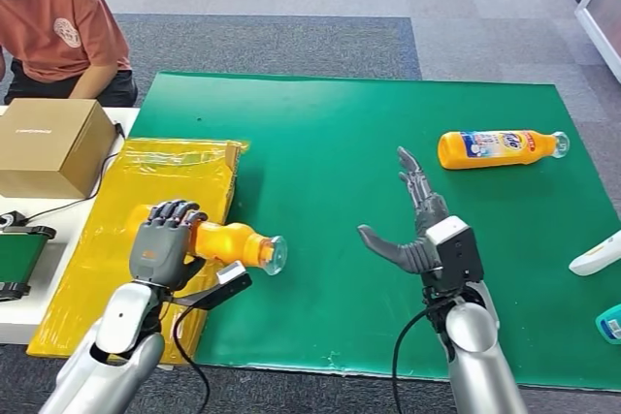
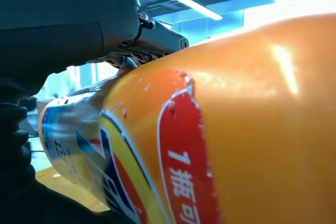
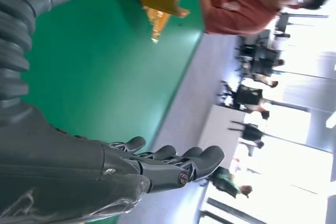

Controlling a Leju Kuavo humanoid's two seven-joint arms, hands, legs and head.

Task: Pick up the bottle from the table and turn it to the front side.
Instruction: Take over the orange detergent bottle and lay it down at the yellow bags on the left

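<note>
My left hand (image 1: 162,239) grips an orange bottle (image 1: 233,242) around its body, holding it lying sideways over the left edge of the green mat (image 1: 351,123), clear cap end pointing right. Up close the bottle (image 2: 238,129) shows its red, yellow and blue label, with my dark fingers (image 2: 16,145) wrapped round it. My right hand (image 1: 417,225) hovers over the middle of the mat, fingers spread and thumb out, holding nothing; its fingers (image 3: 170,163) show above the green surface. A second orange bottle (image 1: 498,148) lies on its side at the mat's far right.
A flat package wrapped in yellow tape lies under my left hand. A cardboard box (image 1: 51,143) sits on the white table at left, with a person in an orange shirt (image 1: 58,26) behind it. White and teal items (image 1: 597,254) lie at the right edge.
</note>
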